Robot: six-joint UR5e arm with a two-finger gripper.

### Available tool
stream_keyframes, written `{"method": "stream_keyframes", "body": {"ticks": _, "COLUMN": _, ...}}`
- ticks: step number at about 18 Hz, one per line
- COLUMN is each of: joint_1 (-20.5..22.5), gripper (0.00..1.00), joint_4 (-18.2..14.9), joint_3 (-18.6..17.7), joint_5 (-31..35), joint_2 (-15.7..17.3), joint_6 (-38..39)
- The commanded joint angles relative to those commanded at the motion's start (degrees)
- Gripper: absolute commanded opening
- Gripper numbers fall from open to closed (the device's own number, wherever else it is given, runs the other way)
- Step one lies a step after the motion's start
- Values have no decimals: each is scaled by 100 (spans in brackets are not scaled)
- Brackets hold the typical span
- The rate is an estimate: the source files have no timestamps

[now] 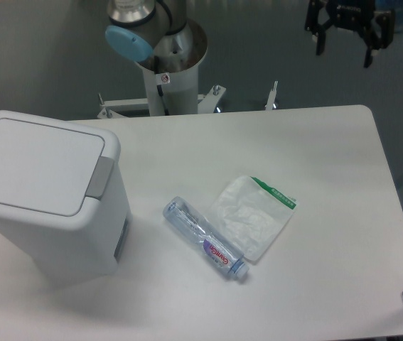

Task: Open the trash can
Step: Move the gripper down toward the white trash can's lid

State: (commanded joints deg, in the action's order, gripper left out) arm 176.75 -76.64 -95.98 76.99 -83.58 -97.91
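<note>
Sitting shut at the table's (pixel 329 142) left edge: trash can (pixel 45 195), grey push tab (pixel 100 177) facing inward. High beyond the far right corner: gripper (pixel 349 39), fingers spread, empty. Risk: missing the tab, shoving the can.

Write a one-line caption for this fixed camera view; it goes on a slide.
Gripper raised far from the closed trash can; bottle and plastic bag on table.

White boxy trash can (pixel 48 195) stands table-left, lid apparently shut.
</note>
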Motion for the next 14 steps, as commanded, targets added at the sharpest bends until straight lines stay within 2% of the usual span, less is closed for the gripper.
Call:
{"method": "stream_keyframes", "body": {"ticks": 6, "joint_1": -105, "gripper": 100, "joint_4": 26, "joint_3": -53, "joint_5": 9, "joint_2": 35, "joint_6": 52}}
{"method": "stream_keyframes", "body": {"ticks": 9, "joint_1": -307, "gripper": 100, "joint_4": 70, "joint_3": -27, "joint_5": -35, "joint_2": -35, "joint_6": 341}}
{"method": "stream_keyframes", "body": {"ticks": 11, "joint_1": -578, "gripper": 100, "joint_4": 263, "joint_3": -9, "joint_5": -201, "joint_2": -123, "joint_6": 850}}
{"method": "stream_keyframes", "body": {"ticks": 14, "joint_1": -974, "gripper": 100, "joint_4": 579, "joint_3": 53, "joint_5": -307, "joint_2": -141, "joint_6": 2237}}
